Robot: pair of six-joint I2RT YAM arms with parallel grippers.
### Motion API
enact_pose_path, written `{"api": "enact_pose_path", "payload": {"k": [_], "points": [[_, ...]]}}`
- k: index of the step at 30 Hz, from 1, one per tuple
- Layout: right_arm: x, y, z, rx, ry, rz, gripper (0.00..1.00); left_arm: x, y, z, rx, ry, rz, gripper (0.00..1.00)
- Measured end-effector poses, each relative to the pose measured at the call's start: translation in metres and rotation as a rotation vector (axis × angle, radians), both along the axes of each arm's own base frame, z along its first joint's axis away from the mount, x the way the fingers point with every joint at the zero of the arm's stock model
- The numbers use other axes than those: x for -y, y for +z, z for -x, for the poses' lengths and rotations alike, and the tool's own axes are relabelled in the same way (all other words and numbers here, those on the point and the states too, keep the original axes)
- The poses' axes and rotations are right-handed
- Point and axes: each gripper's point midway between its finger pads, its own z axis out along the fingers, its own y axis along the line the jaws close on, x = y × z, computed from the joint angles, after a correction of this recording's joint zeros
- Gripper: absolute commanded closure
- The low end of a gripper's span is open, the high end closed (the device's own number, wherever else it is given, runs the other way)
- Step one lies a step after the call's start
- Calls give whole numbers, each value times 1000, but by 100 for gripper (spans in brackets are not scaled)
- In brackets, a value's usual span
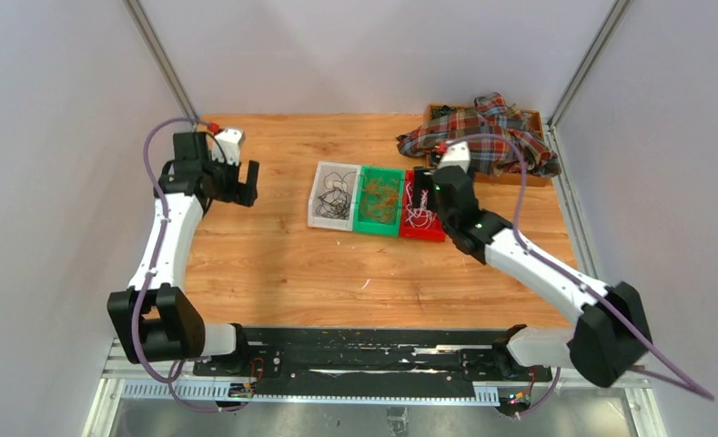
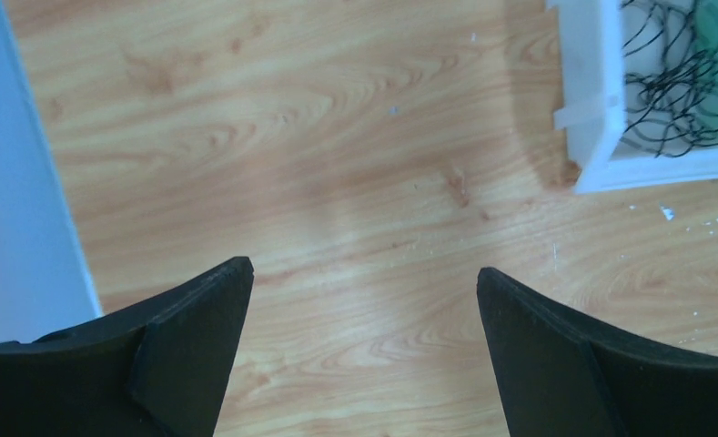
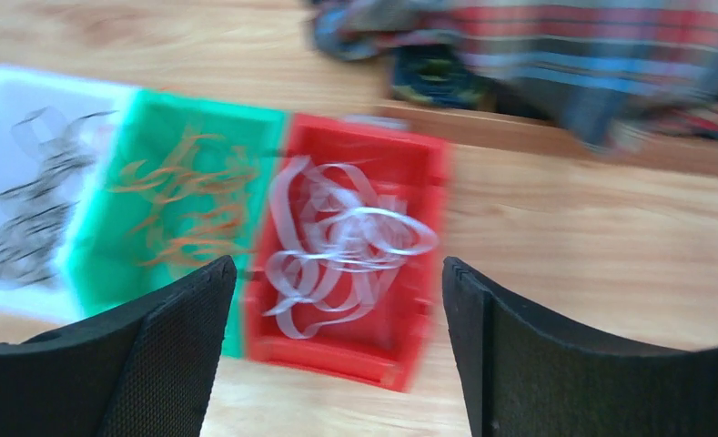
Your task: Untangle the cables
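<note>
**Q:** Reading left to right, where do your jaws stand?

**A:** My left gripper (image 2: 364, 273) hangs over the bare table (image 1: 282, 264), well to the left of the green bin (image 1: 378, 229). Its fingers are spread wide and hold nothing. My right gripper (image 3: 338, 264) hovers just right of the green bin, above the red bin (image 3: 337, 355). Its fingers are also wide apart, with nothing between them.

**Q:** And the cables?

**A:** They lie in three heaps, one per colour. The black cables (image 1: 335, 202) are in the white bin (image 1: 318, 196), which touches the green bin's left side. The orange cables (image 1: 382, 196) fill the green bin itself. The white cables (image 3: 337, 241) lie looped in the red bin, against the green bin's right side. I see no colour mixed into another's bin, though my right wrist view is blurred.

**Q:** What remains?

**A:** Little, I judge. One small pale scrap (image 1: 366, 284) sits on the table nearer to me than the green bin, too small to identify. Strands overlap inside each bin, so I cannot tell whether they are fully separated. Far right of the green bin, a plaid cloth (image 1: 487, 127) drapes over a wooden tray (image 1: 537, 118).
</note>
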Motion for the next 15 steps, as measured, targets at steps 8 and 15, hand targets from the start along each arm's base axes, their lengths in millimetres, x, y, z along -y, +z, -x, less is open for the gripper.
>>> {"api": "enact_pose_path", "payload": {"k": [8, 15], "points": [[166, -47, 34, 56, -520, 136, 15, -2, -108, 14, 89, 123, 105, 2], [242, -84, 56, 9, -796, 225, 14, -2, -132, -10, 243, 187, 180, 2]]}}
